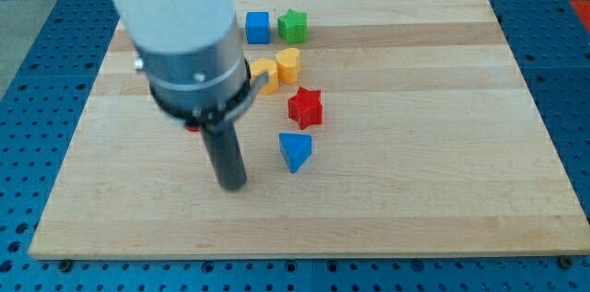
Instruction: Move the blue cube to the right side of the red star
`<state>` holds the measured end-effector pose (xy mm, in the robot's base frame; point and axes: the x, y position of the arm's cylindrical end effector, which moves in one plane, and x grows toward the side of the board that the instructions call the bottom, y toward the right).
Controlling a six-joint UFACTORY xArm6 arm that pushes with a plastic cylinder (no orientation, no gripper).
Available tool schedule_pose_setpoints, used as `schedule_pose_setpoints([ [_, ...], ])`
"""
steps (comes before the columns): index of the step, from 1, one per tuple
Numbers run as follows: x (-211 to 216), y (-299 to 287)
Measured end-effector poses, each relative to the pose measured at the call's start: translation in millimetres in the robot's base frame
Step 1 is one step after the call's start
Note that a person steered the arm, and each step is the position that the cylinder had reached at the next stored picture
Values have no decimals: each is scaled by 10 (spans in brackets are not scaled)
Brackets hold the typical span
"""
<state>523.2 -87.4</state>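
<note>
The blue cube (257, 27) sits near the view's top, just left of a green star (293, 25). The red star (305, 108) lies near the board's middle, below and right of the cube. My tip (231, 184) rests on the board to the lower left of the red star and left of a blue triangular block (295, 151). The tip touches no block and is far below the blue cube.
A yellow block (289, 65) and an orange block (267, 75) lie between the cube and the red star. A bit of a red block (192, 127) shows under the arm's body. The wooden board (442, 145) sits on a blue perforated base.
</note>
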Motion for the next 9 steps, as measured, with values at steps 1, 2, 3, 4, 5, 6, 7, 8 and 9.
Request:
schedule_pose_setpoints([
  [1,-416,417],
  [2,-293,839],
  [3,145,703],
  [4,515,583],
  [5,406,782],
  [6,-210,1007],
  [7,-751,1252],
  [8,-661,1186],
  [9,-263,1044],
])
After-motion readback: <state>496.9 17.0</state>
